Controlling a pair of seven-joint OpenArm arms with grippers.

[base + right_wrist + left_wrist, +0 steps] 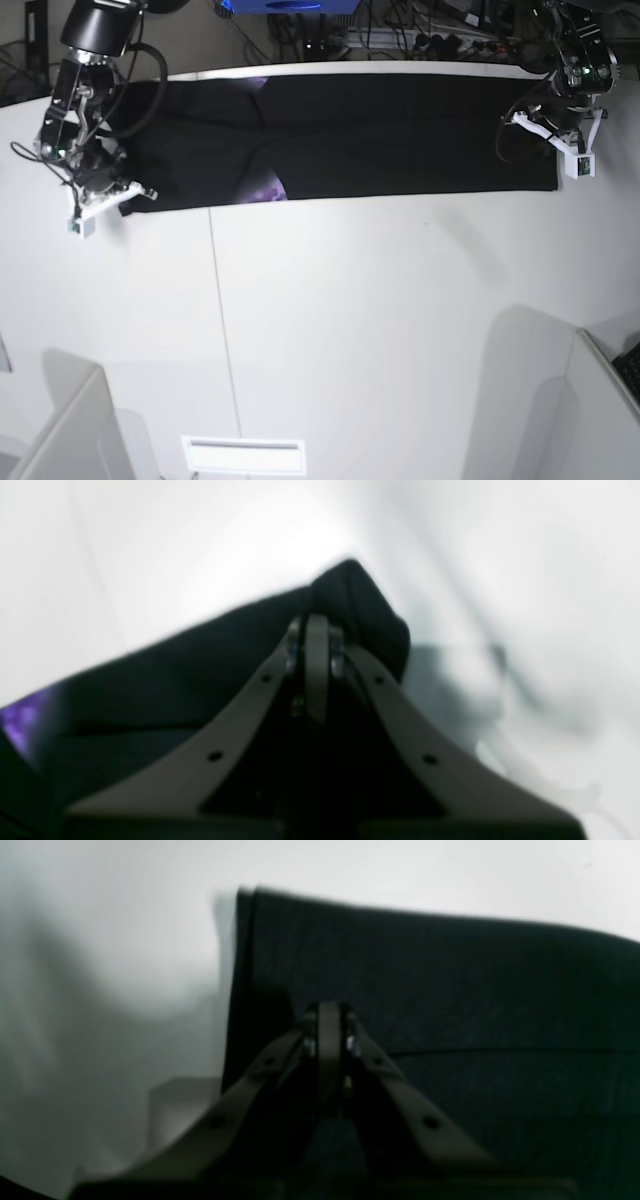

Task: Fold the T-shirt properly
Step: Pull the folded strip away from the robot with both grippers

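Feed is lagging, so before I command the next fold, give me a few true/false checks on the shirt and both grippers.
1. The T-shirt lies stretched in a long band along the table's far edge. True.
2. The left gripper stands wide open above bare table. False: its jaws are closed at the shirt's corner.
3. The right gripper is closed on a bunched black corner. True.
4. The shirt is white. False: it is black.
5. A bit of purple print shows at the shirt's near edge. True.
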